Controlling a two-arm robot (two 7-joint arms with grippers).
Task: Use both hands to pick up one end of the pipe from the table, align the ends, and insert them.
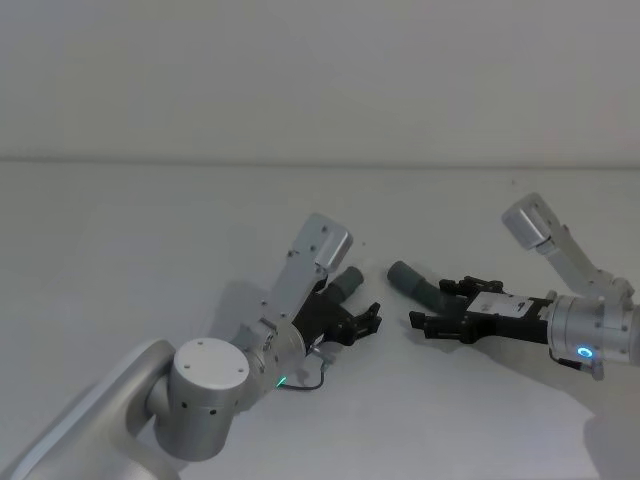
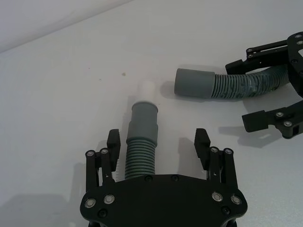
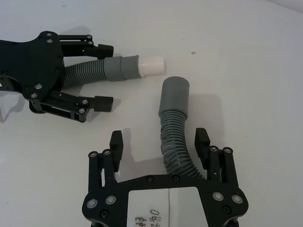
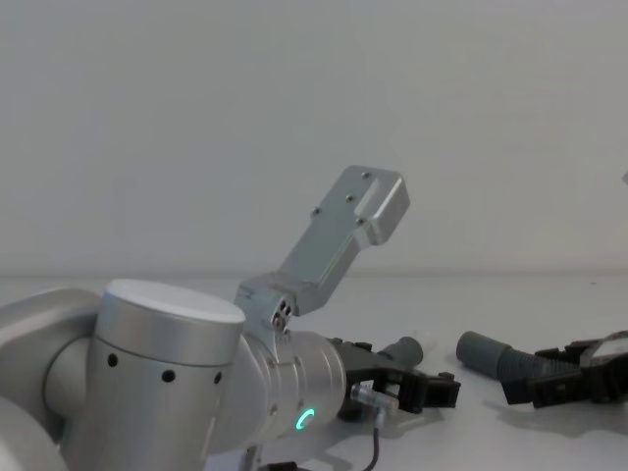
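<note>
1. Left gripper (image 2: 157, 141), lower centre of the head view, is spread wide. The pipe (image 2: 140, 158) lies between its jaws, with the white-tipped end (image 2: 144, 118) poking ahead.
2. Right gripper (image 3: 160, 138), lower right, is also wide and straddles the pipe behind the plain dark end (image 3: 174, 97).
3. The 2 ends rest on the tabletop (image 1: 150, 250), near each other but apart.

The left pincer (image 1: 372, 318) and right pincer (image 1: 430, 303) sit low, tips facing each other (close, not touching), fingers spread wide. The left arm (image 1: 205, 375) enters from lower left, the right arm (image 1: 600, 330) from the right edge.
</note>
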